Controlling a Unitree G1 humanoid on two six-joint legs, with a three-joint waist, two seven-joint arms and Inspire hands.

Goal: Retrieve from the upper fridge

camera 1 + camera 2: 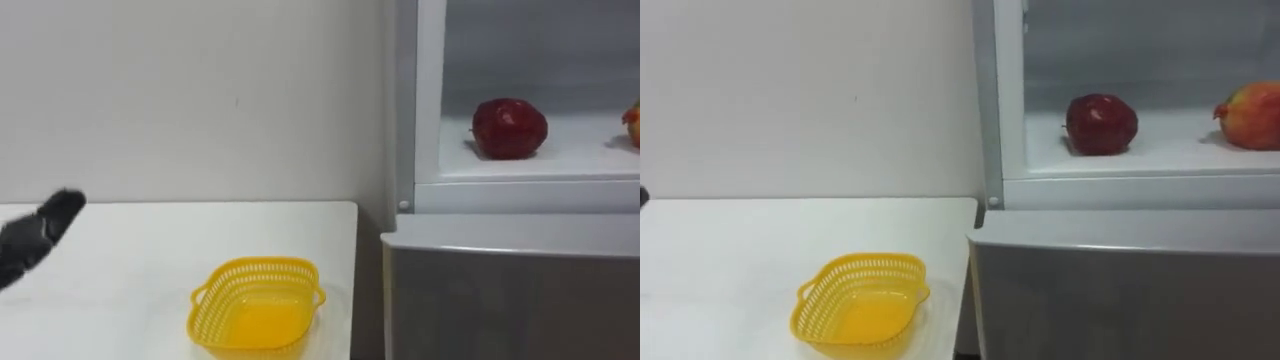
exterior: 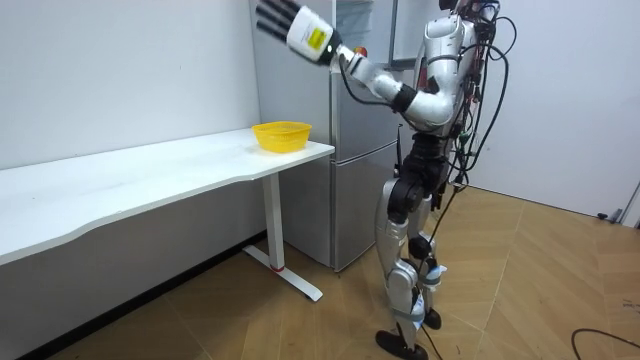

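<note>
The upper fridge compartment (image 1: 530, 170) stands open. On its white shelf lies a dark red apple (image 1: 509, 128) (image 1: 1101, 124), and to its right a red-yellow fruit (image 1: 1250, 116) sits at the view's edge. My left hand (image 1: 38, 240) hovers high up near the fridge end of the white table. In the room view the left hand (image 2: 282, 18) is raised high with its fingers spread straight and holds nothing. A yellow plastic basket (image 1: 258, 308) (image 1: 860, 303) (image 2: 281, 134) stands empty on the table near the fridge.
The white table (image 1: 150, 250) runs along the wall to the fridge's left. The grey lower fridge door (image 1: 510, 295) is shut under the open compartment. I stand upright on the wooden floor in front of the fridge (image 2: 345, 150).
</note>
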